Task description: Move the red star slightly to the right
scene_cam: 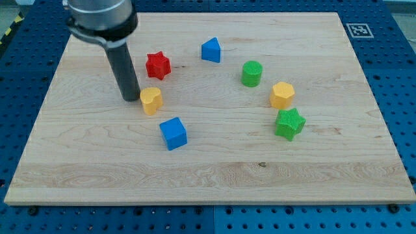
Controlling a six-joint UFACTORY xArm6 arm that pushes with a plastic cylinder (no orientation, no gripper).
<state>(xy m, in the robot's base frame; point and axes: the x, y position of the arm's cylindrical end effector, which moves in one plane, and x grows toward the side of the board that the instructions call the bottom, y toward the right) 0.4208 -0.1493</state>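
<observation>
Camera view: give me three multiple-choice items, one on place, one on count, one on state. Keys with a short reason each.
1. Where is my tip relative to the red star?
A. the view's lower left of it
B. the view's right of it
C. on top of it

2. How many green blocks are on the board?
A. one
B. two
C. three

3. Is my tip touching the red star?
A. yes
B. no, there is a gap

Key: 1 A, the rod ends below-left of the star, beside the yellow block. 2 B, a green cylinder and a green star. 3 B, bare wood shows between them.
</observation>
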